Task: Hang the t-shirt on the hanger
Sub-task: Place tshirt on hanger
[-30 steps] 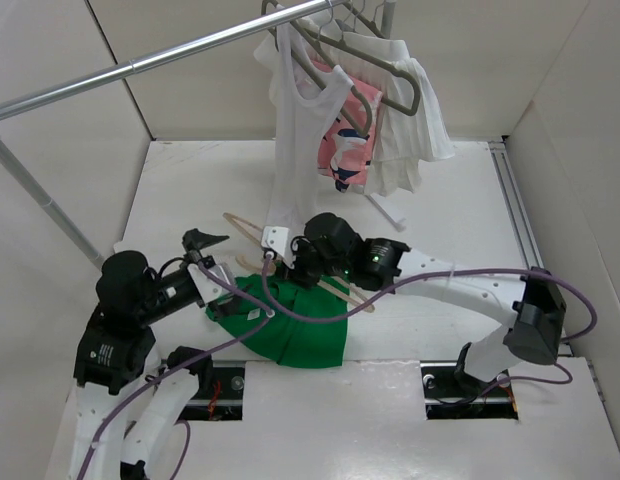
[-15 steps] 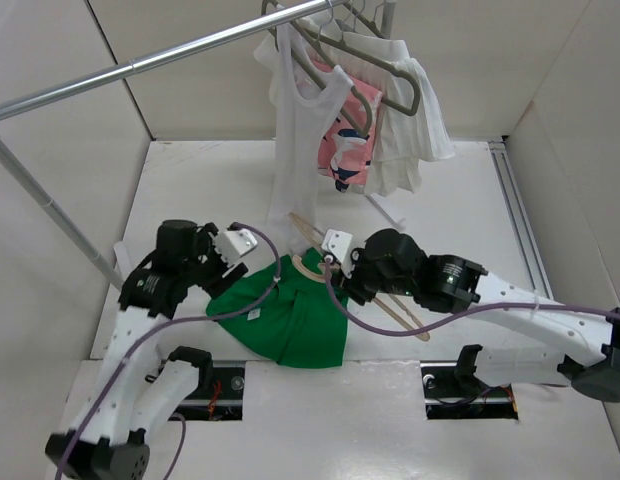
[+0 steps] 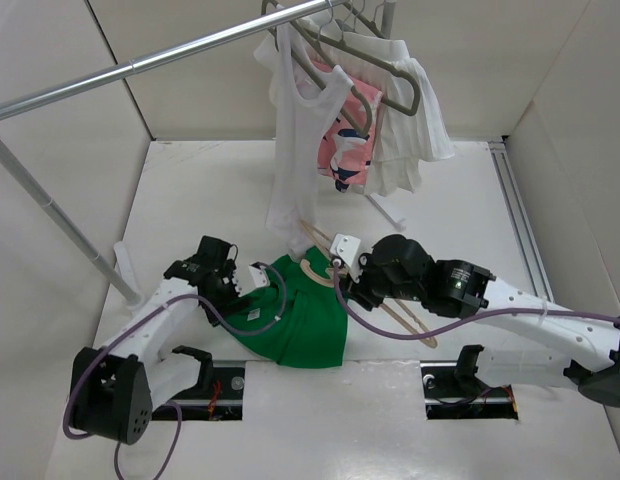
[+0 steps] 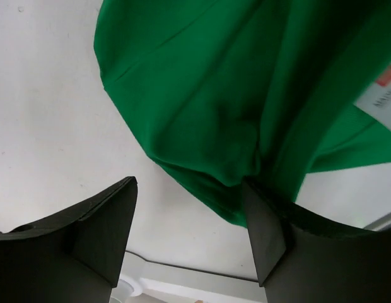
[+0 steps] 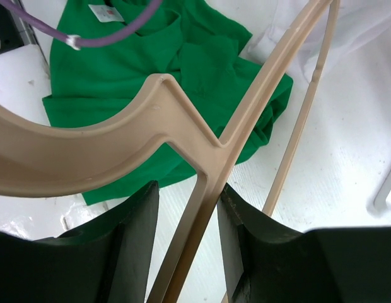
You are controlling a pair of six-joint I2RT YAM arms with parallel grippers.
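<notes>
The green t-shirt (image 3: 300, 322) lies crumpled on the white desk (image 3: 190, 190) near its front edge, between the two arms, with its white label (image 3: 252, 315) facing up. The left end effector (image 4: 189, 186) stands part-open astride the shirt's left edge; fabric touches one finger (image 4: 266, 237) while the other finger stands clear of it. The right end effector (image 5: 187, 189) is clamped on a bar of the beige hanger (image 5: 120, 139), which is tilted over the shirt's far right side.
</notes>
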